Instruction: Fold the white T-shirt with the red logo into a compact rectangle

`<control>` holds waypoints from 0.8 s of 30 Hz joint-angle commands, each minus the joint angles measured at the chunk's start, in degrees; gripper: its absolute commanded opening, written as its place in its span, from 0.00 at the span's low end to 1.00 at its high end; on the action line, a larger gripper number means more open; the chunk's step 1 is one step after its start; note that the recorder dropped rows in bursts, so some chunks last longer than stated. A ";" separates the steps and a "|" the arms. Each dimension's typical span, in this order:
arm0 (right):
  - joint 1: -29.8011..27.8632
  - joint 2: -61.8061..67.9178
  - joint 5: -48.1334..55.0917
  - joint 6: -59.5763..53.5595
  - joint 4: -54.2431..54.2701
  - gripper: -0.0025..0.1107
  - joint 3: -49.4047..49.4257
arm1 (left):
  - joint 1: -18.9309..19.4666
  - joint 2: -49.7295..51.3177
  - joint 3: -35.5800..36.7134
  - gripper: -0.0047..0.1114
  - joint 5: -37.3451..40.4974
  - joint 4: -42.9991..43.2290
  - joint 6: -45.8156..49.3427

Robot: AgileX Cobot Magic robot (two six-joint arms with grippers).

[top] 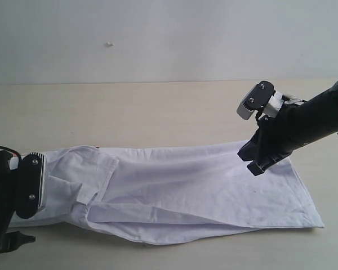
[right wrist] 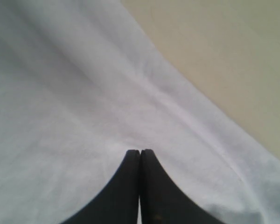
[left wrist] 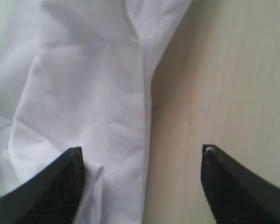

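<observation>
White T-shirt: laid as a long folded strip across the bench, well off its edge by the wall.
Left fingers: spread open; one tip over the cloth, the other over bare bench.
Right fingers: pressed together at the strip's other end; whether cloth is pinched cannot be told.

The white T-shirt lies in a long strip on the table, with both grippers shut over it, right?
Not quite: the left gripper is open, its jaws apart across the edge of the white T-shirt, as the left wrist view shows. The right gripper is shut, and the rest holds.
</observation>
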 commanded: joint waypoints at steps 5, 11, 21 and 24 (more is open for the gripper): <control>0.09 -0.24 0.29 -0.25 0.51 0.02 -0.33 | -0.36 4.62 0.26 0.62 -6.61 0.40 2.13; 0.09 -0.24 0.29 -0.25 0.51 0.02 -0.33 | -0.36 5.06 0.13 0.29 -10.76 0.40 2.13; 0.09 -0.24 0.29 -0.25 0.51 0.02 -0.33 | -0.36 4.43 -1.73 0.04 -14.33 0.44 1.89; 0.09 -0.24 0.29 -0.15 0.51 0.02 -0.33 | -0.36 3.31 -2.59 0.04 -18.95 -1.91 1.22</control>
